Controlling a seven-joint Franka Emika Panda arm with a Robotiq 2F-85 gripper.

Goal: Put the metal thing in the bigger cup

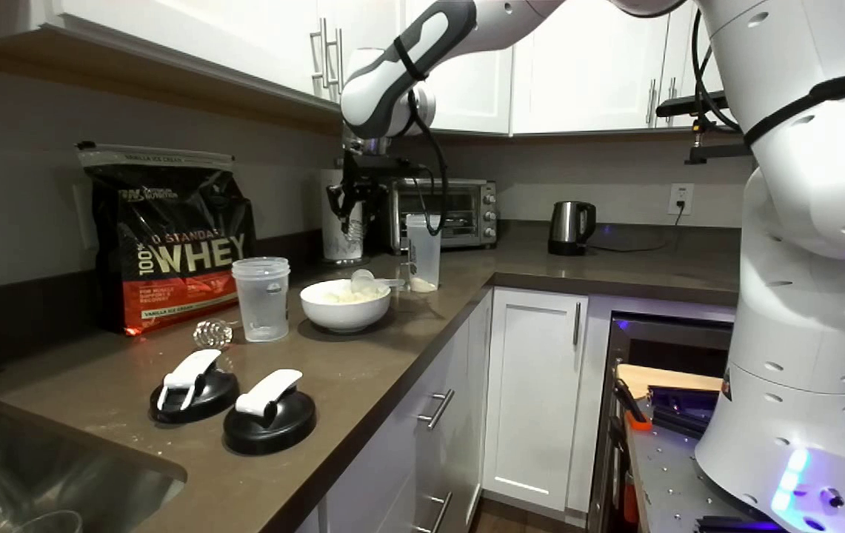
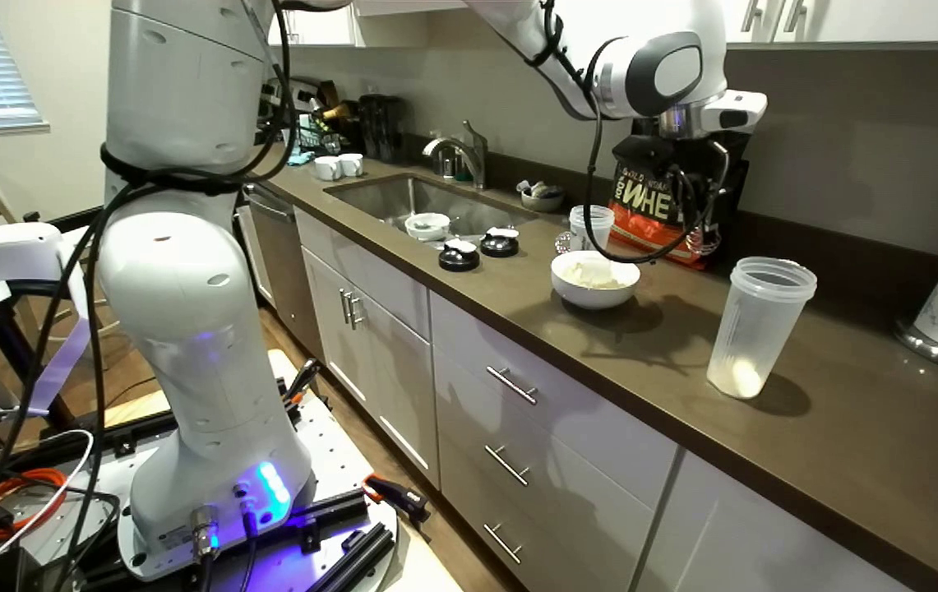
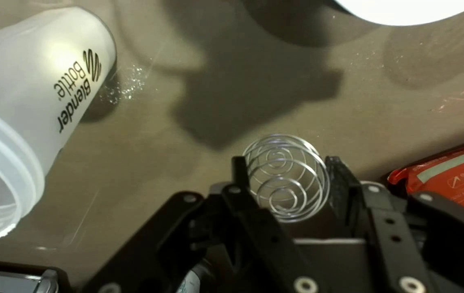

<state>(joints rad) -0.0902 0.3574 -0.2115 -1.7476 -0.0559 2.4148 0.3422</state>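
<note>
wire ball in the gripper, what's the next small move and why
Probably carry the wire ball sideways until it sits over the mouth of the tall cup, before any lowering. The gripper holds it, but in the wrist view the cup's open rim lies off to the picture's left, so letting go here would likely drop it on the counter.

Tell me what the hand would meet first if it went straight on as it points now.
Probably the countertop: the hand points down at it, and the wire ball in its grip would likely touch first. The tall cup and bowl appear off to the sides, though depth is unclear.
</note>
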